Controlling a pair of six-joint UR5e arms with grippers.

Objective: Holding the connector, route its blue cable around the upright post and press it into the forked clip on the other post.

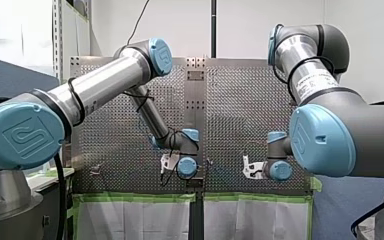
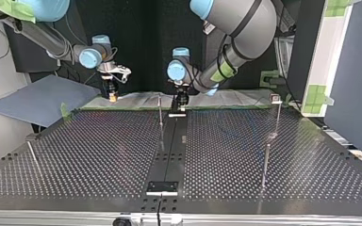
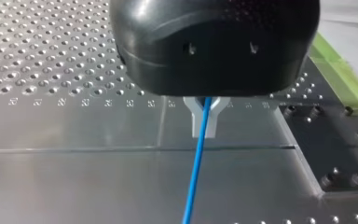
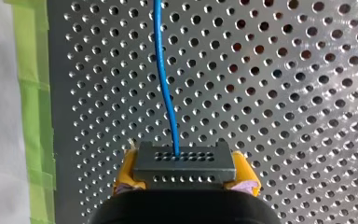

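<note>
Metal upright post rises just beside my left gripper in the top view, so a tight pull might snag there; left wrist view: blue cable runs through a pale fork, that grip hidden, cannot tell; right wrist view: my right gripper clamps yellow pads on the connector, which tension could twist loose.
</note>
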